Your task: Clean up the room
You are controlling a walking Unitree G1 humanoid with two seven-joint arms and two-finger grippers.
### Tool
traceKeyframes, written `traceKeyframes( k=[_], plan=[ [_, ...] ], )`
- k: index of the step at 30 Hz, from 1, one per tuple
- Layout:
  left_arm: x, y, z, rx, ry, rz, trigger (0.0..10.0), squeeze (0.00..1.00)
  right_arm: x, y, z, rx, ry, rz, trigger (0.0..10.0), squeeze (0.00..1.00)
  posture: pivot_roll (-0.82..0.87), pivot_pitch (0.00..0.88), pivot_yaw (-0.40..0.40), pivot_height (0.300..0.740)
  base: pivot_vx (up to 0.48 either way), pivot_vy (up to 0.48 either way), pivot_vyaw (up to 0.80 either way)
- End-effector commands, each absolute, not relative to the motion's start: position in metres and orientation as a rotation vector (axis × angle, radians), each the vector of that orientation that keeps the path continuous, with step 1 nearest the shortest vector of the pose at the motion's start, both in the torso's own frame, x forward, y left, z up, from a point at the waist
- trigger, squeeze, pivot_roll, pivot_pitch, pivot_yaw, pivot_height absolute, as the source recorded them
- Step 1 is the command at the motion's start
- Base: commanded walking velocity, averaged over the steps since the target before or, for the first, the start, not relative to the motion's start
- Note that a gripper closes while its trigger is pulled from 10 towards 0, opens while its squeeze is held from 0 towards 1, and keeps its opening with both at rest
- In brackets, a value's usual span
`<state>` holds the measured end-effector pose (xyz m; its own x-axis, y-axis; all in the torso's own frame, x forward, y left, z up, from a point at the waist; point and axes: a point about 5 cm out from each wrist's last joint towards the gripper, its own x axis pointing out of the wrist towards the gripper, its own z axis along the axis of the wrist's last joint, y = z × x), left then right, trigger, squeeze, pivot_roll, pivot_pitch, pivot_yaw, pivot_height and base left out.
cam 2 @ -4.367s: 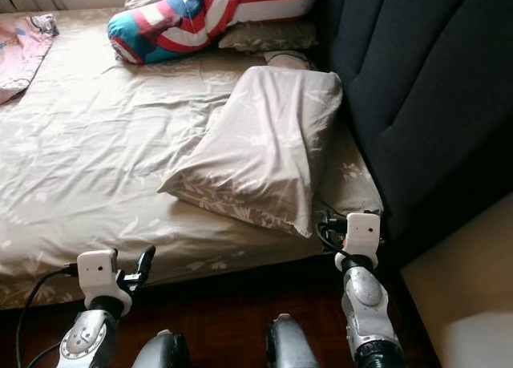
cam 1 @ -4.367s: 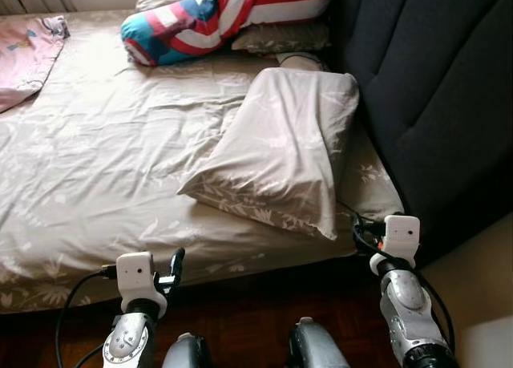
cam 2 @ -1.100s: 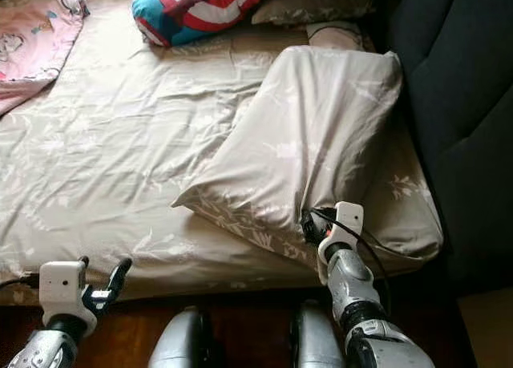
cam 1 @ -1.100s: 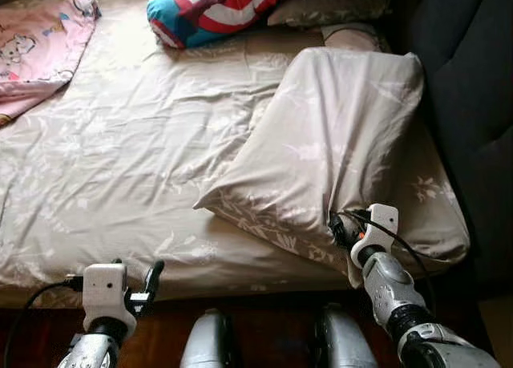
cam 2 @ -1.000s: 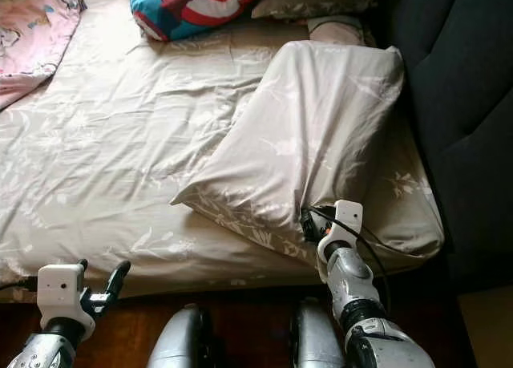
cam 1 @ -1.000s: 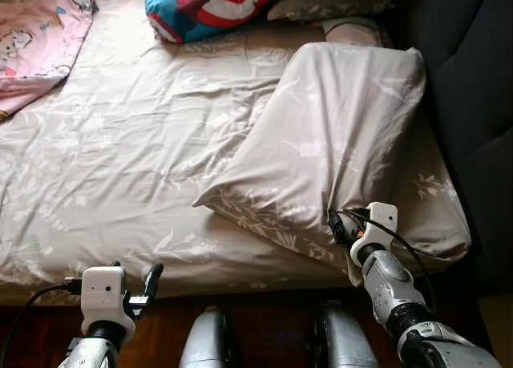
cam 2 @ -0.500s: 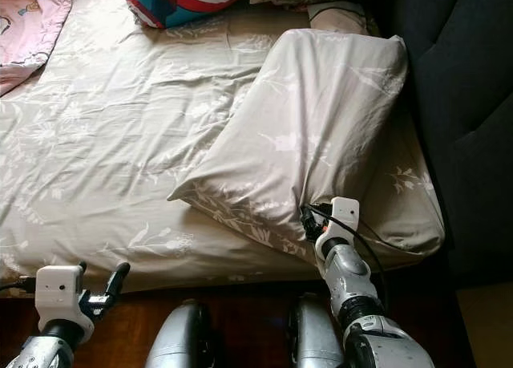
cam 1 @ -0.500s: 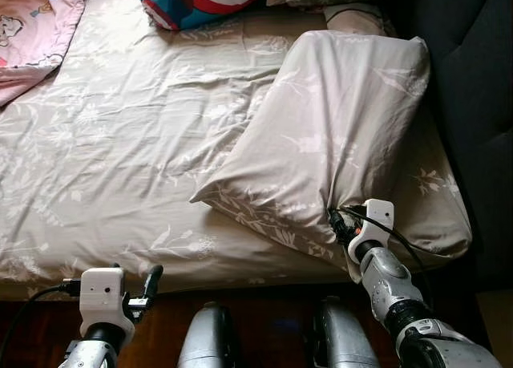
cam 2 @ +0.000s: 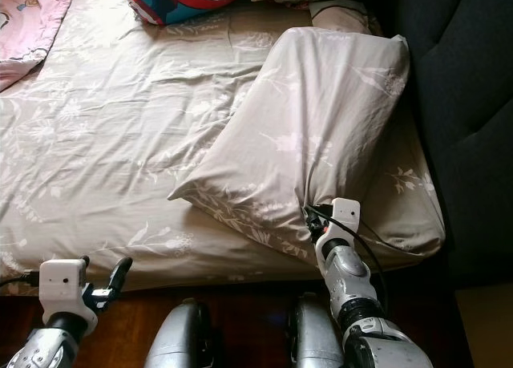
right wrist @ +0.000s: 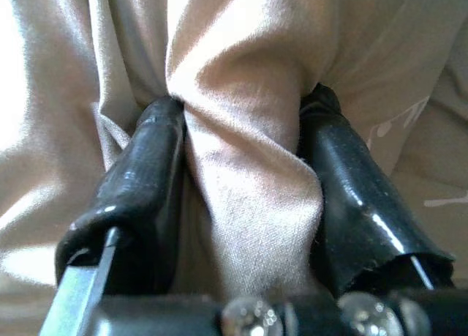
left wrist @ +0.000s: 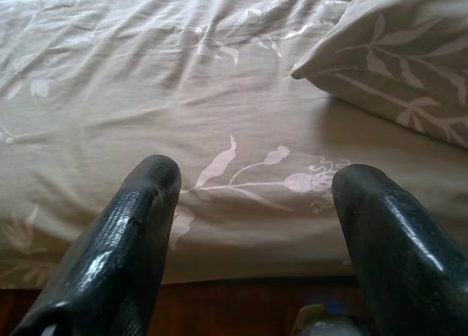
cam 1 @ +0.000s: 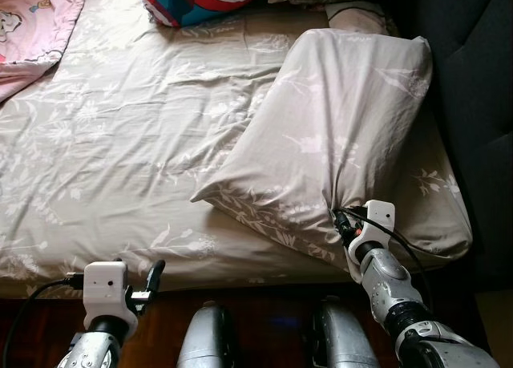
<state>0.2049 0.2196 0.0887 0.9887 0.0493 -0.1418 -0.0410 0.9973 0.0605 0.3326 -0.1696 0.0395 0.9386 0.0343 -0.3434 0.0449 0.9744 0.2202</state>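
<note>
The right pincer [right wrist: 241,204] had clamped a bunched fold at the pillow's [cam 1: 337,135] near corner, likely to drag it straight on the bed [cam 1: 120,143]. The left pincer [left wrist: 252,226] hovered spread wide at the bed's edge.

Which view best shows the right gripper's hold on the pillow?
The right wrist view: the right gripper has its two black fingers pinching a bunched fold of the pillow up close. The eye views show the whole pillow lying on the bed, the gripper meeting its near edge.
</note>
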Motion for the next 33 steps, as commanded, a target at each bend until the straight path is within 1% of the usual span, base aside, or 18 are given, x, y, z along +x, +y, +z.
traceKeyframes(
  k=[1, 9, 10, 12, 13, 14, 15, 16, 18, 21, 22, 23, 25, 27, 29, 32, 33],
  plan=[
    [0.199, 0.224, 0.080, 0.070, 0.181, 0.068, 10.0, 0.00, 0.303, -0.164, 0.001, 0.238, 0.535, -0.023, 0.0, 0.00, 0.13, 0.330, 0.087, 0.647, 0.000, 0.000, 0.00],
    [0.199, 0.224, 0.080, 0.070, 0.181, 0.068, 10.0, 0.00, 0.303, -0.165, 0.001, 0.237, 0.535, -0.025, 0.0, 0.00, 0.13, 0.330, 0.087, 0.647, 0.000, 0.000, 0.00],
    [0.205, 0.224, 0.077, 0.068, 0.177, 0.074, 10.0, 0.00, 0.299, -0.170, -0.003, 0.219, 0.548, -0.061, 0.0, 0.00, 0.10, 0.258, 0.065, 0.647, 0.000, 0.000, 0.00],
    [0.212, 0.224, 0.073, 0.066, 0.172, 0.081, 10.0, 0.00, 0.294, -0.178, -0.007, 0.203, 0.563, -0.116, 0.0, 0.00, 0.10, 0.249, 0.065, 0.647, 0.000, 0.000, 0.00],
    [0.212, 0.224, 0.073, 0.066, 0.172, 0.081, 10.0, 0.00, 0.294, -0.178, -0.007, 0.203, 0.563, -0.116, 0.0, 0.00, 0.10, 0.249, 0.065, 0.647, 0.000, 0.000, 0.00],
    [0.215, 0.226, 0.072, 0.067, 0.171, 0.087, 10.0, 0.00, 0.291, -0.195, -0.007, 0.178, 0.559, -0.199, 0.0, 0.00, 0.09, 0.217, 0.062, 0.647, 0.000, 0.000, 0.00],
    [0.216, 0.227, 0.071, 0.068, 0.170, 0.089, 10.0, 0.00, 0.290, -0.204, -0.006, 0.161, 0.554, -0.237, 0.0, 0.00, 0.08, 0.214, 0.060, 0.647, 0.000, 0.000, 0.00],
    [0.217, 0.227, 0.071, 0.069, 0.170, 0.091, 10.0, 0.00, 0.290, -0.209, -0.005, 0.151, 0.552, -0.261, 0.0, 0.00, 0.08, 0.210, 0.057, 0.647, 0.000, 0.000, 0.00],
    [0.218, 0.227, 0.070, 0.069, 0.170, 0.091, 10.0, 0.00, 0.290, -0.212, -0.005, 0.146, 0.550, -0.271, 0.0, 0.00, 0.08, 0.210, 0.057, 0.647, 0.000, 0.000, 0.00],
    [0.222, 0.229, 0.069, 0.069, 0.168, 0.096, 10.0, 0.00, 0.287, -0.244, 0.004, 0.094, 0.516, -0.403, 0.0, 0.00, 0.05, 0.188, 0.054, 0.647, 0.000, 0.000, 0.00],
    [0.222, 0.229, 0.069, 0.069, 0.168, 0.096, 10.0, 0.00, 0.287, -0.244, 0.004, 0.094, 0.516, -0.403, 0.0, 0.00, 0.05, 0.188, 0.054, 0.647, 0.000, 0.000, 0.00],
    [0.223, 0.229, 0.068, 0.068, 0.165, 0.095, 10.0, 0.00, 0.285, -0.259, 0.008, 0.073, 0.496, -0.467, 0.0, 0.00, 0.04, 0.175, 0.051, 0.647, 0.000, 0.000, 0.00],
    [0.223, 0.229, 0.068, 0.068, 0.165, 0.095, 10.0, 0.00, 0.285, -0.259, 0.008, 0.073, 0.496, -0.467, 0.0, 0.00, 0.04, 0.175, 0.051, 0.647, 0.000, 0.000, 0.00],
    [0.226, 0.227, 0.066, 0.065, 0.160, 0.094, 10.0, 0.00, 0.278, -0.296, 0.023, 0.016, 0.439, -0.614, 0.0, 0.00, 0.02, 0.152, 0.050, 0.647, 0.000, 0.000, 0.00],
    [0.228, 0.227, 0.064, 0.063, 0.152, 0.094, 10.0, 0.00, 0.273, -0.320, 0.035, -0.036, 0.392, -0.712, 0.0, 0.00, 0.01, 0.141, 0.050, 0.647, 0.000, 0.000, 0.00],
    [0.231, 0.228, 0.063, 0.063, 0.144, 0.095, 10.0, 0.00, 0.268, -0.340, 0.048, -0.095, 0.345, -0.801, 0.0, 0.00, 0.01, 0.130, 0.049, 0.647, 0.000, 0.000, 0.00],
    [0.231, 0.228, 0.062, 0.064, 0.144, 0.095, 10.0, 0.00, 0.267, -0.343, 0.051, -0.105, 0.339, -0.814, 0.0, 0.00, 0.01, 0.130, 0.049, 0.647, 0.000, 0.000, 0.00]
  ],
)
